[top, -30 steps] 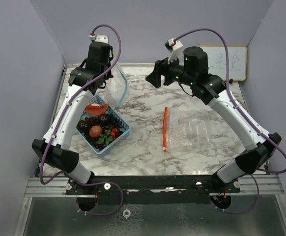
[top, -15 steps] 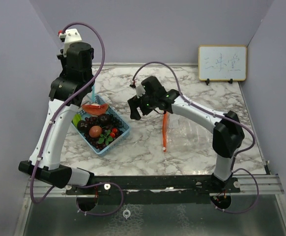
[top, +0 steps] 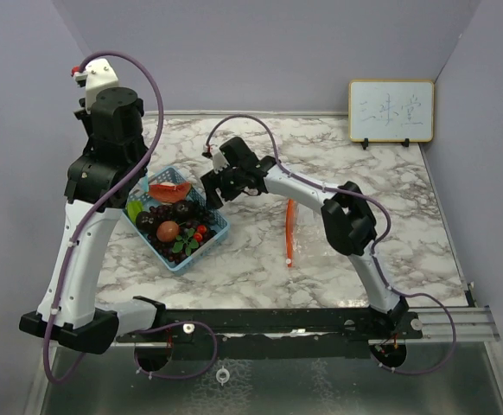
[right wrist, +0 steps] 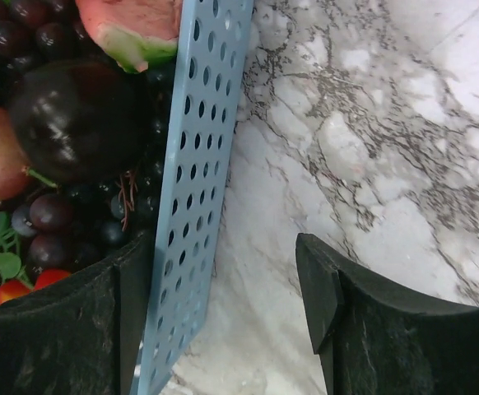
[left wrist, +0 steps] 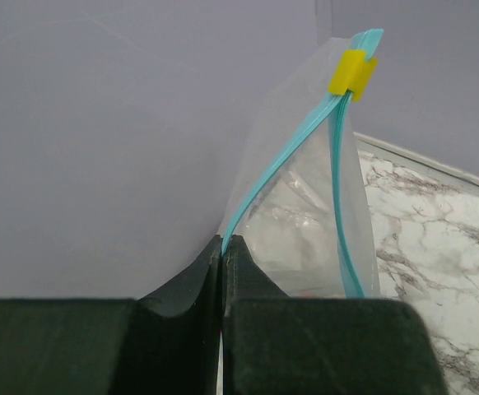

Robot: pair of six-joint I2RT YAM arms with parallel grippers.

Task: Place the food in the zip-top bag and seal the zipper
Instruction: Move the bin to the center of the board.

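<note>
The food lies in a light-blue basket [top: 218,226]: a red watermelon wedge [top: 167,188], dark grapes [top: 152,216], a reddish round fruit [top: 168,231], cherry tomatoes [top: 200,233] and green leaves [top: 185,245]. My left gripper [left wrist: 223,240] is shut on the teal zipper edge of a clear zip-top bag [left wrist: 305,222] with a yellow slider [left wrist: 352,72], held up above the basket's far left. My right gripper [top: 209,189] is open and straddles the basket's wall [right wrist: 194,181], one finger among the grapes [right wrist: 50,212], the other over the marble.
A second clear bag with an orange-red zipper [top: 290,226] lies flat on the marble table to the right of the basket. A small whiteboard [top: 391,111] stands at the back right. Purple walls close in the left, back and right.
My right gripper has swung left from the table's middle down to the basket's right wall. My left arm has risen and moved left, carrying the teal-zipper bag.
</note>
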